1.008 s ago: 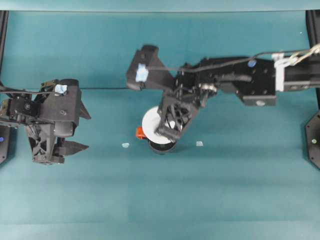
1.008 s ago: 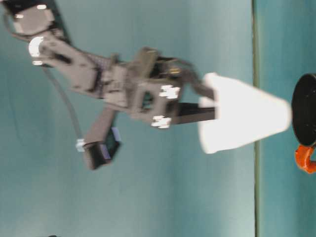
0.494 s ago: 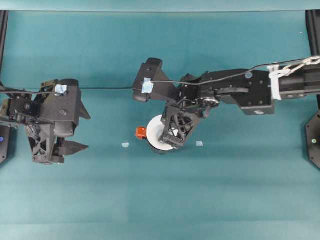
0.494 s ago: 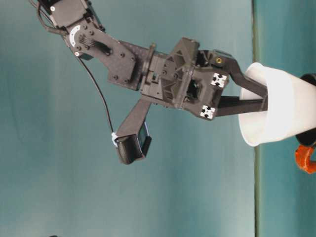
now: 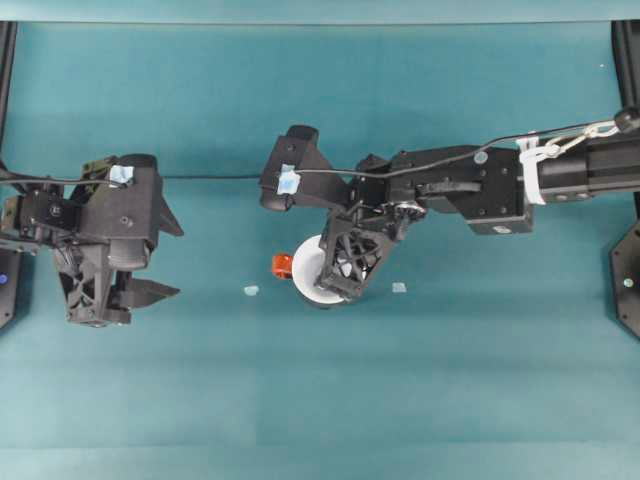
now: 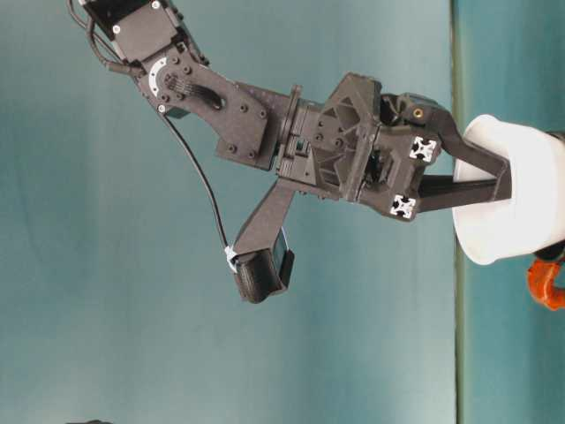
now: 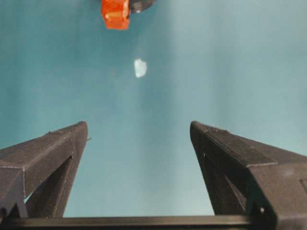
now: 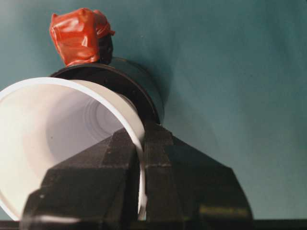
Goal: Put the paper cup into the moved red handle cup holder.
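The white paper cup (image 5: 311, 264) sits with its lower part inside the black red handle cup holder (image 8: 135, 84), its wide rim above the holder's rim. The orange-red handle (image 5: 282, 265) sticks out on the holder's left. My right gripper (image 5: 333, 284) is shut on the cup's rim wall, one finger inside and one outside (image 8: 142, 143). From table level the cup (image 6: 523, 201) hangs in the gripper (image 6: 499, 183), with the handle (image 6: 547, 284) beside it. My left gripper (image 5: 165, 258) is open and holds nothing at the table's left; its wrist view shows the handle (image 7: 115, 12) far ahead.
Two small pale tape scraps lie on the teal table, one left of the holder (image 5: 251, 290) and one right of it (image 5: 399, 287). Black frame posts stand at the far left and right edges (image 5: 628, 280).
The right gripper has come down with the cup, whose base has gone from above the holder into it. The left arm has stayed where it was.
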